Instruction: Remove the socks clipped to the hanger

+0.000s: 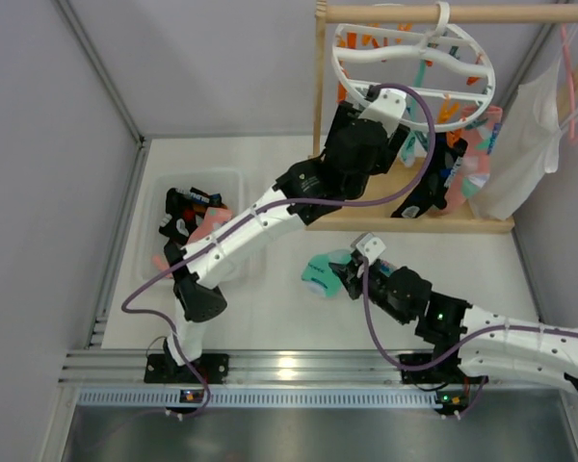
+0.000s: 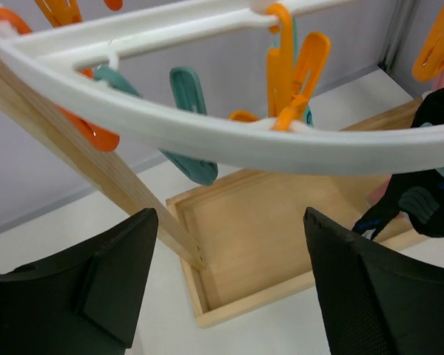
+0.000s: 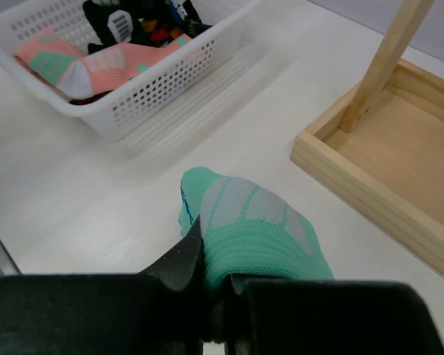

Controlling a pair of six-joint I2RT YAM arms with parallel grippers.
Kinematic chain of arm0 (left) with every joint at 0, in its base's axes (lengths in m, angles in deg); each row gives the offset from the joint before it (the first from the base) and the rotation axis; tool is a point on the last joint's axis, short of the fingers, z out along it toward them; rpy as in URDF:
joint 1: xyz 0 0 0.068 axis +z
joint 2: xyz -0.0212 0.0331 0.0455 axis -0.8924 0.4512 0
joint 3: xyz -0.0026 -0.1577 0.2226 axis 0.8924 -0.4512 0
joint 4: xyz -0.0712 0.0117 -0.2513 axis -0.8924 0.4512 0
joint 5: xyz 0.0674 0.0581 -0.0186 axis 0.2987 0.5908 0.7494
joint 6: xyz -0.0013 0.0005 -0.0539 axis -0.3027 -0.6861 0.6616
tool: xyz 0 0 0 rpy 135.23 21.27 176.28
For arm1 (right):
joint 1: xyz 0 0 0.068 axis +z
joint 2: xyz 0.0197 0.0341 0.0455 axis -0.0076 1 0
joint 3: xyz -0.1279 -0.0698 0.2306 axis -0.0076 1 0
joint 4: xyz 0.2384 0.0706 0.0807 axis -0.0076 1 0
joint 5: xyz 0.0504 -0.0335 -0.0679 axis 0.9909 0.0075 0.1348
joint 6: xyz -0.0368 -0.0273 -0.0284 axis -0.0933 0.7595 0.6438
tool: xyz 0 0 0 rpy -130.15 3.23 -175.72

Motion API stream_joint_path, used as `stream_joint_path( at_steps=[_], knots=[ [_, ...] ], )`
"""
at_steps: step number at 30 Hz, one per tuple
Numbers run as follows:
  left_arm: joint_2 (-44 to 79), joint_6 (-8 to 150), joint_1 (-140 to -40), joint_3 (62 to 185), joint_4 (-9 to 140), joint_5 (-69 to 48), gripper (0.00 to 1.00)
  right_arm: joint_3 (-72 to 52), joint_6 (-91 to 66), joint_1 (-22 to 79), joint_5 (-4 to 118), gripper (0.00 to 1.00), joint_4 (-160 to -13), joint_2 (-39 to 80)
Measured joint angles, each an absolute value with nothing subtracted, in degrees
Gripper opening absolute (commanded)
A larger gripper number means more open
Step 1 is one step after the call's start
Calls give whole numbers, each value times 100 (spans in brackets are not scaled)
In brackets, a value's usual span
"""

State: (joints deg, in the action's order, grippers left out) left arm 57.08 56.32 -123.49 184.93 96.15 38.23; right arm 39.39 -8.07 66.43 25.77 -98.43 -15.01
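At the far left I see a white perforated basket (image 1: 233, 183) on the table, with a pink-salmon sock (image 3: 96, 66) and some dark socks lying in it; my left arm reaches across its right side in the top view, so part of its contents is covered. Next to the right, over the bare table between the basket and the wooden base tray (image 1: 405, 214), the right gripper (image 3: 214, 292) has its jaws pressed together on a mint green sock (image 1: 318, 272), whose toe hangs above the tabletop clear of both basket and tray. A wooden post (image 1: 320, 77) rises from the tray's left end up to the rail on which the hanger (image 1: 414, 63) is hooked. The left gripper (image 2: 229, 229) sits just below the hanger's white rim with its fingers (image 2: 126, 274) spread wide and nothing between them; in its wrist view the rim crosses right in front, with an orange clip (image 2: 292, 74) and a teal clip (image 2: 192, 126) dangling above the gap, and the post slants close past the left finger. Further right a black sock (image 1: 441, 183) with grey-blue patches hangs from the ring, then a pink-salmon and teal sock (image 1: 477, 159) just beside it. At the far right a white garment (image 1: 530, 135) hangs close against those socks.
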Motion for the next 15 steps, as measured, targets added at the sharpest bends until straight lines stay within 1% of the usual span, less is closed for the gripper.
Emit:
stream_joint_path(
  at_steps=[1,2,6,9,12,15],
  knots=[
    [5620,5667,-12349,18392,9617,3825,94,3959,-835,6600,2724,0,-9784,-1632],
    [5502,5691,-12349,18252,9604,3856,98,3965,-868,6525,2888,0,-9725,-1731],
    [4934,5766,-12356,17636,9600,4171,98,3965,-977,5979,3768,0,-9639,-1912],
    [4263,5792,-12358,16888,9589,4680,98,3924,-1050,5365,4636,0,-9637,-1731],
    [3537,5923,-12330,16086,9571,5285,98,3624,-1058,4926,5349,0,-9554,-1154],
    [2744,6089,-12185,15312,9602,5819,98,3019,-1039,4845,5961,0,-9517,-378]
  ],
)
